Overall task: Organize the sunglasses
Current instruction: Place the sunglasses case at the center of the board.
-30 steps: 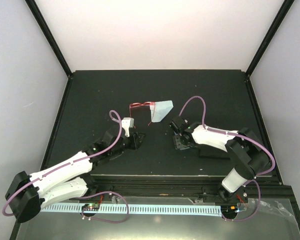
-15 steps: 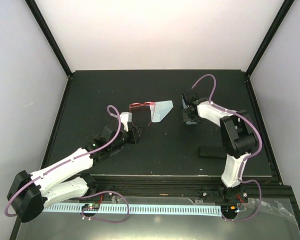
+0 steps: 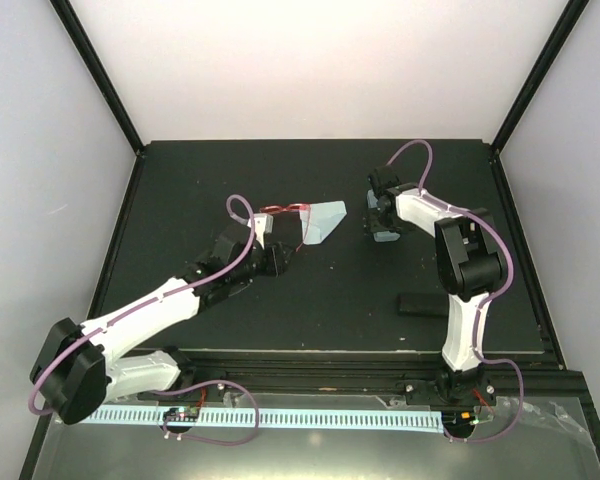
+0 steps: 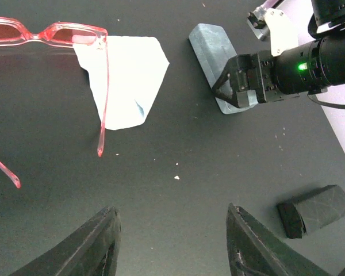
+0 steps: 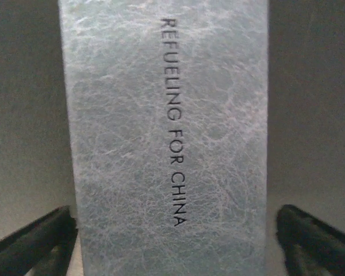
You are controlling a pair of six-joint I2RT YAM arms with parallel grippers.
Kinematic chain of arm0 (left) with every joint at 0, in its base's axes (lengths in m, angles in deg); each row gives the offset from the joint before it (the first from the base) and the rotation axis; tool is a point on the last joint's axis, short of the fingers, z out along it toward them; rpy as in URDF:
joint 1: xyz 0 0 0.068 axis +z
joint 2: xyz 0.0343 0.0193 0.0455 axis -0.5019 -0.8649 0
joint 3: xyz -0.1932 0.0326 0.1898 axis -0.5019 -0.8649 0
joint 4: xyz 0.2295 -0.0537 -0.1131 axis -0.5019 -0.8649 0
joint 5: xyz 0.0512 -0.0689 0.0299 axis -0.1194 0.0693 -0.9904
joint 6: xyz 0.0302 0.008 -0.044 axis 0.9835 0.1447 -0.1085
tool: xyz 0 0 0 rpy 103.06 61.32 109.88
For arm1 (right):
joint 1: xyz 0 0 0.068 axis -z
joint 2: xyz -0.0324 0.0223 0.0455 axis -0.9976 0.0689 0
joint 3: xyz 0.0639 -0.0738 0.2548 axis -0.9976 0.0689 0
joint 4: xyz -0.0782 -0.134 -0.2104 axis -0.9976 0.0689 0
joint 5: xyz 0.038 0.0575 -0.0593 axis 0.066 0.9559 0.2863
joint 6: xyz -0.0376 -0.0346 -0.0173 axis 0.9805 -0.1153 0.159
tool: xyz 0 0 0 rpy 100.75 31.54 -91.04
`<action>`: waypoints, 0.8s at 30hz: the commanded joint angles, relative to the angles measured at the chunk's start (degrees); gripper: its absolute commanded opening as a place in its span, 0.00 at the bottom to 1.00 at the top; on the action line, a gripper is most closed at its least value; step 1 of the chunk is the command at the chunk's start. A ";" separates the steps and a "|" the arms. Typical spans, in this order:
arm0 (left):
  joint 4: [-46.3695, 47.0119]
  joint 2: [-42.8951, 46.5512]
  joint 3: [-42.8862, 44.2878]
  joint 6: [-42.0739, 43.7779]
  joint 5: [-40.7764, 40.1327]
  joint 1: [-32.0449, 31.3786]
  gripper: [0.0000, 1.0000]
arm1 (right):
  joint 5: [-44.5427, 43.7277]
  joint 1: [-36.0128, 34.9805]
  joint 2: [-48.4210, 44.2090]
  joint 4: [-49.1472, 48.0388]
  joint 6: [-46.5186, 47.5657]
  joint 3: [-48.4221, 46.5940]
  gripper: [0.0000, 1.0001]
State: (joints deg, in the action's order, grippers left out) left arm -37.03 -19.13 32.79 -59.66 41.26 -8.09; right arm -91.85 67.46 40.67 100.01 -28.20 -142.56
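Observation:
The red sunglasses (image 3: 282,211) lie unfolded at the table's far middle, one arm across a light blue cloth (image 3: 323,220). In the left wrist view they (image 4: 46,34) sit at the top left, beyond my fingers. My left gripper (image 3: 280,257) (image 4: 172,241) is open and empty, just short of them over bare table. My right gripper (image 3: 382,222) (image 5: 172,247) is open, its jaws standing either side of the pale blue case (image 3: 385,233) (image 5: 167,144). The black sunglasses are out of view.
The pale blue case (image 4: 218,63) carries the lettering "REFUELING FOR CHINA". A black case (image 3: 425,303) (image 4: 313,210) lies near the front right. The cloth (image 4: 123,80) lies between the red pair and the blue case. Black rails edge the dark table (image 3: 180,180).
My right arm has swung from the middle front to the far side, over the pale blue case. My left gripper has moved forward and right, closer to the red sunglasses.

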 commanded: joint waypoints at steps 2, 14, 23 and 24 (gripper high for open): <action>-0.22 -0.37 2.38 2.23 3.00 0.70 0.57 | -2.25 0.15 -3.55 1.16 -3.62 0.43 1.00; -1.03 5.48 -0.62 7.12 -3.14 0.72 0.99 | -19.21 5.64 -30.39 5.15 -28.42 24.90 1.00; 2.47 9.36 -3.19 8.64 -2.14 0.83 0.99 | -5.63 22.20 -44.41 -0.18 -33.37 43.62 0.99; 2.58 9.28 -3.27 8.58 -2.09 0.83 0.99 | -2.67 22.25 -44.98 -1.60 -33.49 44.77 0.98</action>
State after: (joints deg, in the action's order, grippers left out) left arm -36.57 -10.50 29.71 -52.25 39.47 -7.69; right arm -102.14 88.05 -1.08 102.45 -57.51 -101.27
